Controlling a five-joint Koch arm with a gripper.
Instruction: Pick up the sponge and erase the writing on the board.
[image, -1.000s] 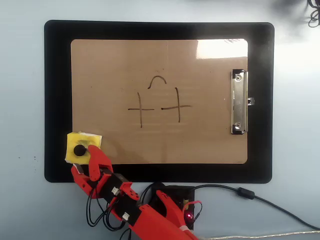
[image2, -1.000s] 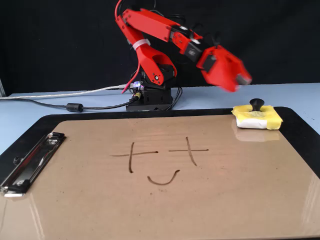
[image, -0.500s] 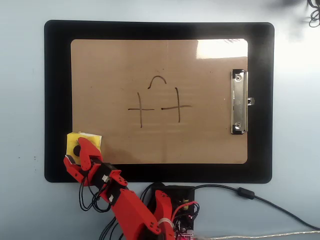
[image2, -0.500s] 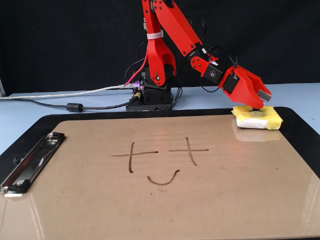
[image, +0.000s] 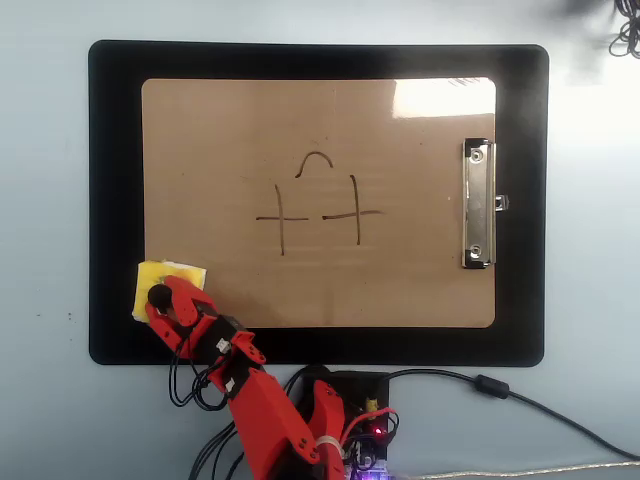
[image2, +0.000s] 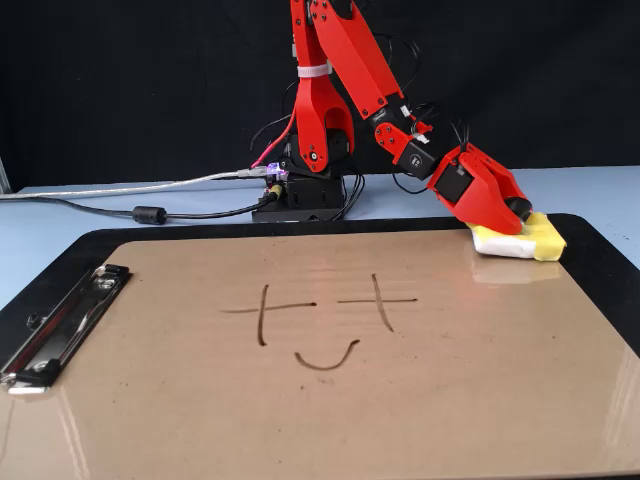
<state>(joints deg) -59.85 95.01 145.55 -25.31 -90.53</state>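
The yellow sponge lies at the board's lower left corner in the overhead view, half on the black mat. It also shows in the fixed view at the far right. My red gripper is down on the sponge, and its jaws close around the black knob. In the fixed view the gripper covers most of the sponge's top. The tan board lies flat, with its silver clip at the right. The writing, two crosses and an arc, sits mid-board and is untouched.
The black mat lies under the board. The arm's base and its cables are at the bottom edge of the overhead view. A dark cable end lies at the top right.
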